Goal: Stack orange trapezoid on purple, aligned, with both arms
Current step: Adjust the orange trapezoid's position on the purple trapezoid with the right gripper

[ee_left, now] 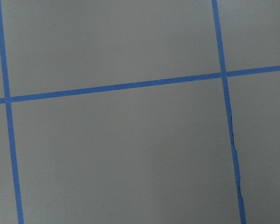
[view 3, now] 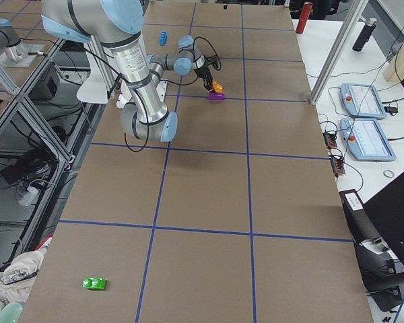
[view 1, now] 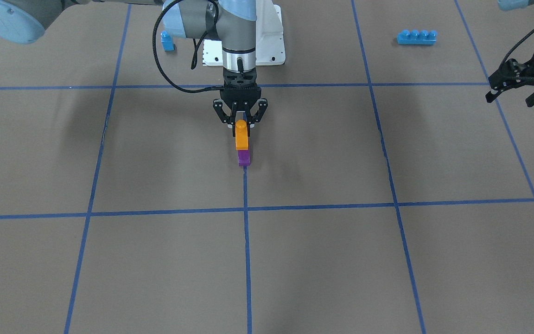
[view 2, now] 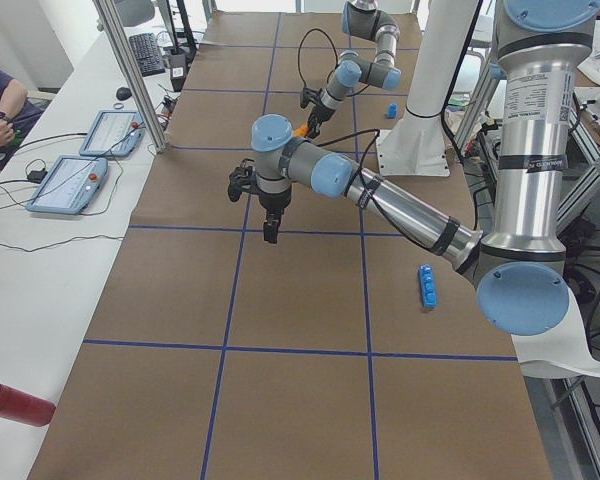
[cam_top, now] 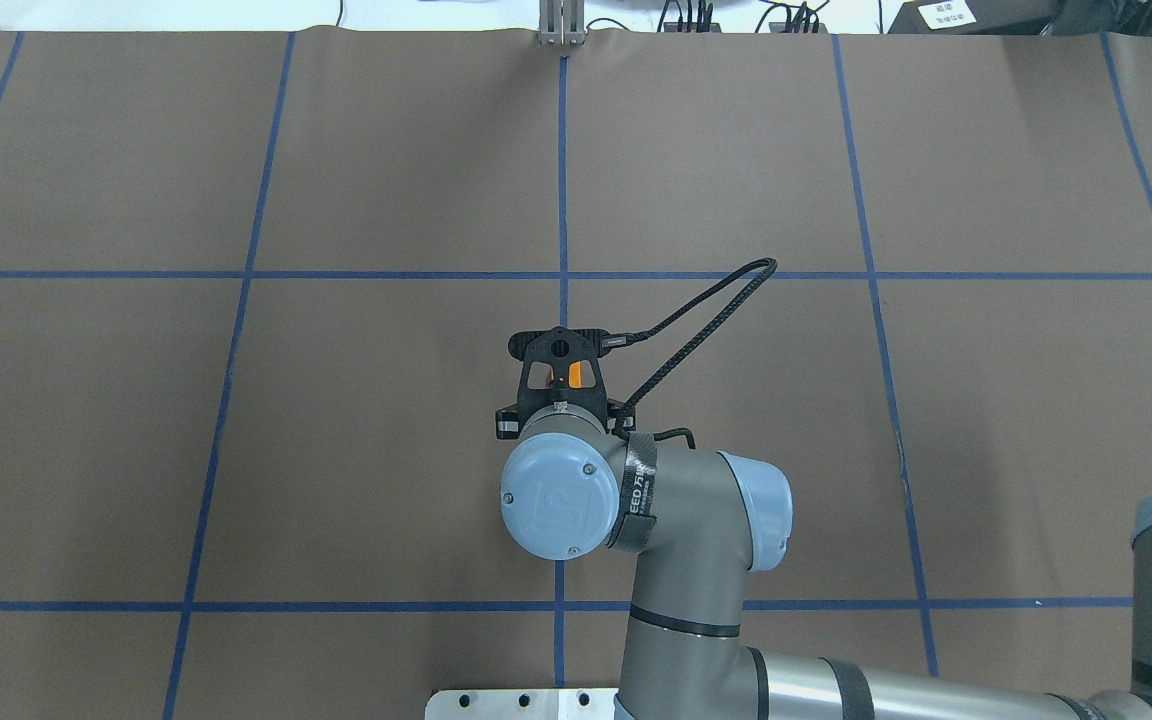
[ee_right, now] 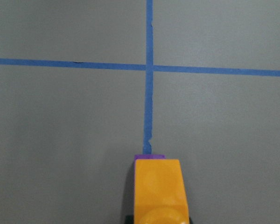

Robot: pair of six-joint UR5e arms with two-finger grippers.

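On the table (view 1: 295,260), the right gripper (view 1: 241,125) clamps the orange (view 1: 242,139) over the purple (view 1: 244,159), apparently touching but not released, while the left gripper's (view 1: 519,88) jaws are open and empty.

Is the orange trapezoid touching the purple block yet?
Cannot tell: front-facing view shows orange trapezoid meeting purple, possibly just overlap; wrist view hides the seam.
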